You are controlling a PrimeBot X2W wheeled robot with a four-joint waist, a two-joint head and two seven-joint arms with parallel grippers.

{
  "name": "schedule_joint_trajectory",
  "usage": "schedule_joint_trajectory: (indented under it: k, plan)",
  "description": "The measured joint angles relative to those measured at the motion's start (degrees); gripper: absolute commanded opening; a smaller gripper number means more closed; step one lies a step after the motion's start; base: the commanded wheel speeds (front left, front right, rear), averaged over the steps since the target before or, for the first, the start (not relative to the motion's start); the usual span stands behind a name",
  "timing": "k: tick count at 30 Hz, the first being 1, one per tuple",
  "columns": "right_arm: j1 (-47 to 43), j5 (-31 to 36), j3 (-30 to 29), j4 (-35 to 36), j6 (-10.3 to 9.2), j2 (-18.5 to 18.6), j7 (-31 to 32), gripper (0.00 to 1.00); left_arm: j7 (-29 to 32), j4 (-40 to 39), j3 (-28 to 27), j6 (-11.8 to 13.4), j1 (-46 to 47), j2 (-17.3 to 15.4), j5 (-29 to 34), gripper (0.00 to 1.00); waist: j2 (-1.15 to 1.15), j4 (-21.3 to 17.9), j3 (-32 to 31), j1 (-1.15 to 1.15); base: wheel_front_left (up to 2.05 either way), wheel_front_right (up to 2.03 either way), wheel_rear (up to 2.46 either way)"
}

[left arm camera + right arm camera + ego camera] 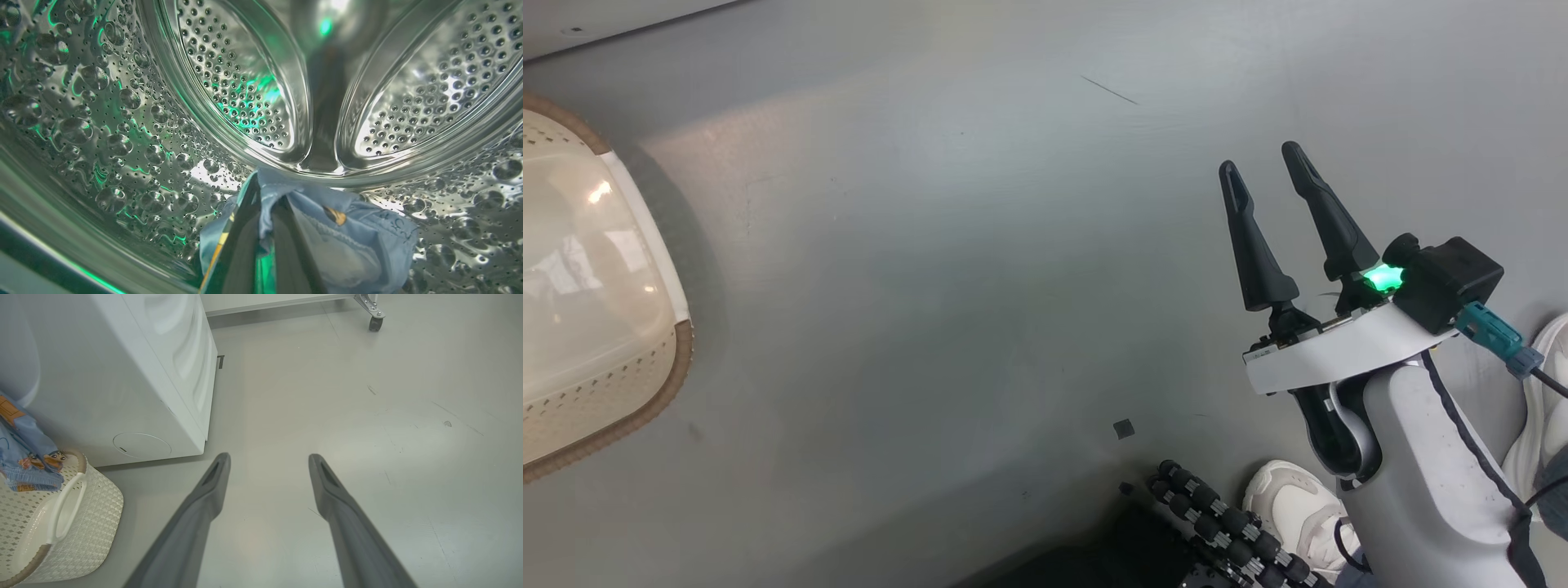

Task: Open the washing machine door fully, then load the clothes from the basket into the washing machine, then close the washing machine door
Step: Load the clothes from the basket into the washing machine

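**LEFT CLAW CLENCHED ON CLOTHES IN DRUM; RIGHT CLAW RELEASED**

Left claw (265,204): clenched on the clothes (351,241). A fold of light-blue fabric is pinched between the two fingers, and the rest is bunched to their right. The claw is located inside the drum (122,122), where perforated steel tinted with green light is seen on all sides. Whether the fabric rests on the drum wall cannot be told.

Basket (621,392): cream with a brown rim, stood on the grey floor (931,286) at the head view's left edge. In the right wrist view the basket (94,506) is placed just beside the lower front of the white machine (122,375). More blue bear-printed clothes (24,457) are draped at its far rim.

Right claw (1259,158): released, with the fingers spread and nothing gripped between them. It is held over bare floor, well apart from the basket.

Shoe (1294,506): white, a person's, seen just beside the right forearm at the bottom edge.

Caster (374,323): seen on the floor at the far upper right.
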State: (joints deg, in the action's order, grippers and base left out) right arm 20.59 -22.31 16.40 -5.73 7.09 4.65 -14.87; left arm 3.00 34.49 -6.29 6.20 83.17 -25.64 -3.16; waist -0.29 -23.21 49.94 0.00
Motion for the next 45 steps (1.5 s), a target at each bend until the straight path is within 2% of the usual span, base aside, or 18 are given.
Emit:
schedule_joint_trajectory:
  k: [2, 5, 6, 7, 8, 18, 29, 36, 45]
  plan:
    - [0.0, 0.0, 0.0, 0.0, 0.00, 0.0, 0.0, 1.00, 0.1, 0.7, 0.2, 0.0, 0.0, -0.1, 0.3, 0.35, 0.00, 0.0, 0.0, 0.00, 0.00, 0.00, 0.00]
    - [0.0, 0.0, -0.2, 0.0, 0.00, 0.0, 0.0, 1.00, 1.1, 2.4, 0.5, 0.0, 0.0, -0.1, 0.4, 0.49, 0.00, 0.3, -0.1, 0.00, 0.00, 0.00, 0.00]
    - [0.1, 0.0, -0.6, 0.0, 0.00, 0.0, 0.0, 1.00, 1.1, 2.9, 0.6, 0.0, 0.0, 0.0, 0.4, 0.60, 0.00, 0.4, -0.1, 0.00, 0.00, 0.00, 0.00]
    - [0.1, 0.0, -1.4, 0.0, 0.00, 0.0, 0.0, 1.00, 1.1, 3.2, 0.8, 0.0, 0.0, 0.3, 0.4, 0.90, 0.00, 0.6, -0.1, 0.00, 0.00, 0.00, 0.00]
    - [0.1, 0.0, -1.9, 0.0, 0.00, 0.3, 0.0, 1.00, 1.1, 3.6, 0.8, 0.0, 0.0, 0.7, 0.5, 1.00, 0.00, 0.8, -0.1, 0.00, 0.00, 0.00, 0.00]
    - [1.0, 0.0, -2.3, -0.2, 0.00, 0.6, 0.0, 1.00, 0.4, 7.9, 0.4, 0.3, -0.1, 2.0, 0.8, 1.00, 0.00, 2.9, -1.8, 0.00, 0.00, 0.00, 0.00]
    - [0.9, 0.0, -4.3, -0.4, 0.00, 0.7, 0.0, 1.00, -1.5, 10.7, 0.2, 0.4, -1.6, 5.0, 0.2, 1.00, 0.00, 5.0, -4.6, -0.01, 0.00, 0.00, 0.00]
    - [0.8, 0.1, -5.7, -0.4, 0.00, 0.7, 0.0, 1.00, -3.5, 12.2, 0.8, 0.4, -3.9, 8.0, -0.4, 1.00, 0.00, 6.8, -6.3, -0.01, 0.00, 0.00, 0.00]
    - [0.7, 0.6, -7.3, 0.0, 0.00, 1.6, 0.0, 1.00, -5.5, 12.8, 1.9, -1.1, -7.2, 12.7, -1.9, 1.00, 0.00, 9.7, -8.4, -0.01, 0.00, 0.00, 0.00]
